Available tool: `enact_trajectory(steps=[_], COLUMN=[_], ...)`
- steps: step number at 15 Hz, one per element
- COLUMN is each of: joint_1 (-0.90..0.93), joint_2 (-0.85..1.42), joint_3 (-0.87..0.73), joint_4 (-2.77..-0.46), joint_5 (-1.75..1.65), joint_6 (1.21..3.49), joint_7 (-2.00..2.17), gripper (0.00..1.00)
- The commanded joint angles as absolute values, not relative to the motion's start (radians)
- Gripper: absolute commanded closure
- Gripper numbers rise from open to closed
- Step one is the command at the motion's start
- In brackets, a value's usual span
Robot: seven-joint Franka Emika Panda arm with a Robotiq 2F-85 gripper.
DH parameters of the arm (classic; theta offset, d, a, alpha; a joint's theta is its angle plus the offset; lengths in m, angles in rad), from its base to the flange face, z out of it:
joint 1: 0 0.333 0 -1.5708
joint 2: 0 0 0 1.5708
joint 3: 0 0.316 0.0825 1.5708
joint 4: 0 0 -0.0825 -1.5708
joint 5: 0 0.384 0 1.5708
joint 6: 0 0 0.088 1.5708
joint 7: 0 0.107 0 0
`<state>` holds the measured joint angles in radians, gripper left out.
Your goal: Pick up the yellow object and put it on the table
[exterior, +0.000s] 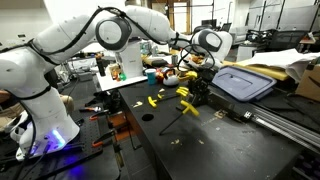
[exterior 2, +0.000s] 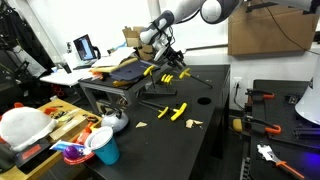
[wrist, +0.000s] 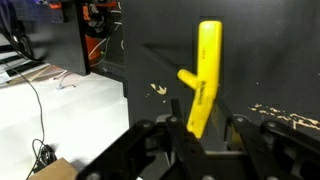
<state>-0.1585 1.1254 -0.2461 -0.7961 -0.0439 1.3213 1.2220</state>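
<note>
The yellow object (wrist: 205, 75) stands nearly upright between my gripper's (wrist: 208, 130) fingers in the wrist view, with its side stub pointing left. Its lower end leans on the left finger, and a small gap shows at the right finger, so the jaws are slightly open. Its thin dark shaft barely shows against the black table (wrist: 275, 60). In both exterior views the gripper (exterior: 190, 92) (exterior 2: 170, 64) hangs low over the table (exterior: 210, 150) (exterior 2: 205, 140), with the yellow object (exterior: 188, 108) (exterior 2: 168, 78) just below it, and its shaft slanting down to the tabletop.
Small yellow-handled tools (exterior: 153, 100) (exterior 2: 178, 110) lie on the table near the gripper. A grey-blue lid (exterior: 245, 82) and a mustard cloth (exterior: 268, 70) sit behind. There is a round hole (exterior 2: 203, 100) in the table. Beyond the table edge is a white wall (wrist: 60, 110).
</note>
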Motion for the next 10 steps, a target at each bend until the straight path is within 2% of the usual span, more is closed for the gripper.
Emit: enact_trajectory(steps=[1, 4, 5, 10], joint_1=[-0.156, -0.152, -0.151, -0.138], joint_2=[1.133, 1.102, 1.091, 1.028], joint_3=[-0.260, -0.257, -0.256, -0.255], joint_4=[-0.746, -0.766, -0.773, -0.817], joint_5=[-0.056, -0.047, -0.045, -0.045], joint_6=[1.408, 1.534, 1.575, 1.744], joint_7=[1.232, 1.234, 1.235, 1.229], gripper=[0.30, 0.06, 0.01, 0.00])
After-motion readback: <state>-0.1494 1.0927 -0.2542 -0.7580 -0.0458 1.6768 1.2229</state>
